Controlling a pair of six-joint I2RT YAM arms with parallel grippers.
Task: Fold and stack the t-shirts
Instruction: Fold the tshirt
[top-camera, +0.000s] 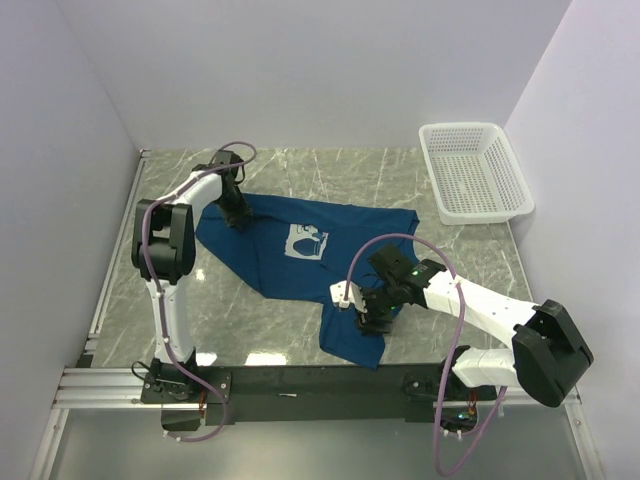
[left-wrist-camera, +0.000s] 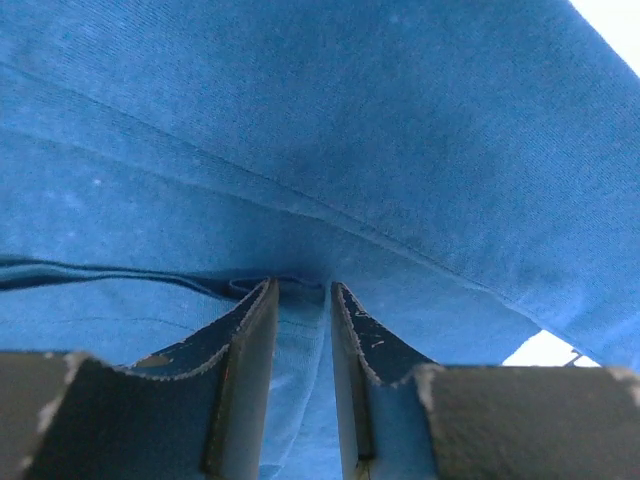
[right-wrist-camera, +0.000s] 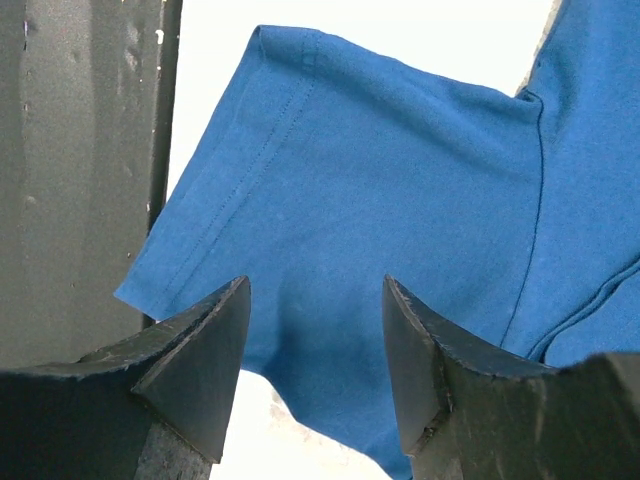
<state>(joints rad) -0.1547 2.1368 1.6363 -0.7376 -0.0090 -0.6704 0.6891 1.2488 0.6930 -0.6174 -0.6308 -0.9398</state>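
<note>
Three pale walls (top-camera: 300, 70) enclose grey marbled table (top-camera: 250, 322) — t-shirt (top-camera: 265, 255), basket (top-camera: 470, 130).

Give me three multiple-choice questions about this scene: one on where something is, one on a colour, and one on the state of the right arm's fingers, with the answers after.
1. Where does the white basket stand?
A. far right corner of the table
B. near left corner
C. centre of the table

2. What colour is the t-shirt?
A. red
B. blue
C. grey

3. How do the right fingers stand?
A. shut on the basket
B. out of view
C. open over a sleeve

Answers:
1 A, the top view shows it by the far right wall.
2 B, all three views show blue cloth.
3 C, the right wrist view shows them wide apart above the sleeve.
</note>
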